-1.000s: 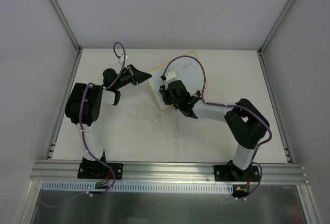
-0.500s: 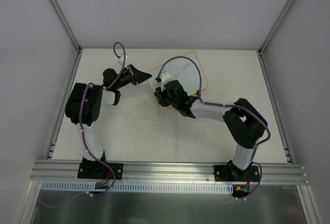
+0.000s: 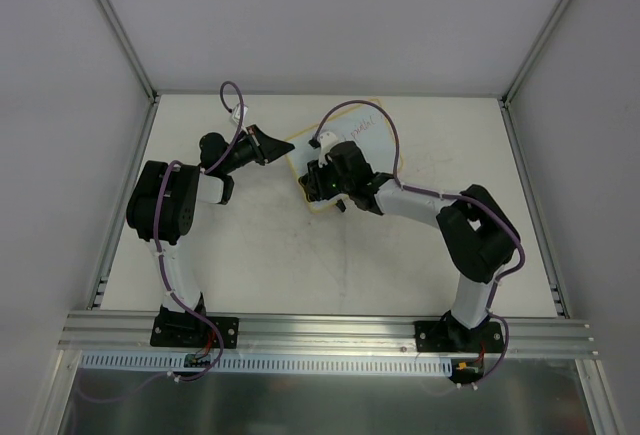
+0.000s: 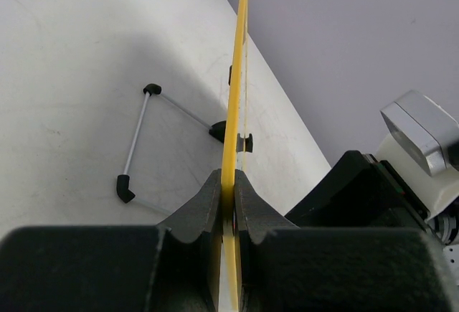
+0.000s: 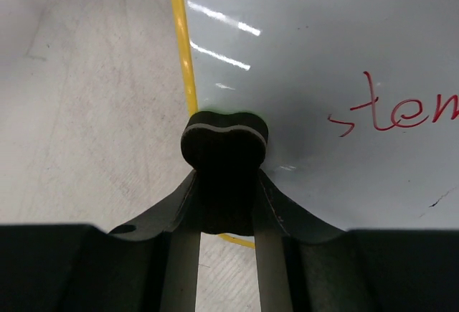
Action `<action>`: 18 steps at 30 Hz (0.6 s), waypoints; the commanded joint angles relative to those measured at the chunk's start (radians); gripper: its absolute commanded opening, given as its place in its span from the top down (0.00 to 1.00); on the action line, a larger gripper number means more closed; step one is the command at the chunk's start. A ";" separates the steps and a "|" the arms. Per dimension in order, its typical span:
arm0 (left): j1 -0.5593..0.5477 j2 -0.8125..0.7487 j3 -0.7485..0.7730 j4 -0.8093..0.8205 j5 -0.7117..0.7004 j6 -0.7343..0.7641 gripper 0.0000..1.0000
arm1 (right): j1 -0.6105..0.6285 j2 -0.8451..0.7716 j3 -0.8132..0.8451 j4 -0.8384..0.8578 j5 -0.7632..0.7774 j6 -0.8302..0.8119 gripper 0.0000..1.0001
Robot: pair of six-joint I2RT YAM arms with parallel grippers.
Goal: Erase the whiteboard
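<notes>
The whiteboard (image 3: 368, 143) lies tilted at the back middle of the table, with a thin yellow frame (image 5: 183, 46) and red handwriting (image 5: 394, 115). My left gripper (image 3: 281, 145) is shut on the board's left edge; in the left wrist view the yellow frame (image 4: 234, 104) runs edge-on between the closed fingers (image 4: 252, 204). My right gripper (image 3: 326, 181) is shut on a small black eraser (image 5: 224, 143), which is pressed on the board's near-left corner, left of the red writing. The right arm hides part of the board.
A wire stand with black feet (image 4: 136, 158) shows beside the board in the left wrist view. The table (image 3: 250, 245) is white, with grey walls round it and a metal rail (image 3: 330, 330) at the near edge.
My right gripper with the eraser has slid left, then a little away from me along the board's left part. The left gripper has kept its hold.
</notes>
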 commanded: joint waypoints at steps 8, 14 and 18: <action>-0.017 -0.020 0.016 0.087 0.085 0.030 1.00 | -0.204 0.036 -0.069 0.064 0.015 0.049 1.00; -0.017 -0.018 0.016 0.084 0.086 0.033 1.00 | -0.275 0.038 -0.097 0.063 0.041 0.048 1.00; -0.017 -0.020 0.016 0.081 0.088 0.036 1.00 | -0.345 0.032 -0.116 0.063 0.046 0.069 1.00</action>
